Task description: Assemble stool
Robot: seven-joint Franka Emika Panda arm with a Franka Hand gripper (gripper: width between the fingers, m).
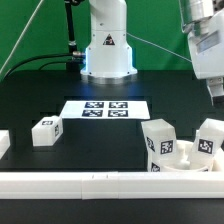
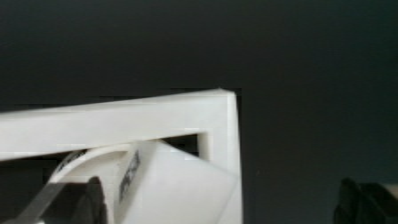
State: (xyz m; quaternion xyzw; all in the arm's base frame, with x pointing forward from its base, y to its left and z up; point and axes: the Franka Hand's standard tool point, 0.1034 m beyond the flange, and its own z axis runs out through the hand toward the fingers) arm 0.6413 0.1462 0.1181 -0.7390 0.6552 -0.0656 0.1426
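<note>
Marker board (image 1: 106,108) mid-table; tagged leg (image 1: 46,131) near it; white rail (image 1: 90,182) in foreground

The counter (image 1: 40,95) was black, and the backdrop (image 1: 30,30) was green. The marker board (image 1: 105,108) was white with black square tags. The leg at nine o'clock (image 1: 45,131), the leg at four o'clock (image 1: 160,142) and the leg at three o'clock (image 1: 211,140) were white with black-and-white square tags. The rail (image 1: 90,181) at six o'clock was plain white.

Gripper (image 1: 212,88) raised high, pointing downward
</note>
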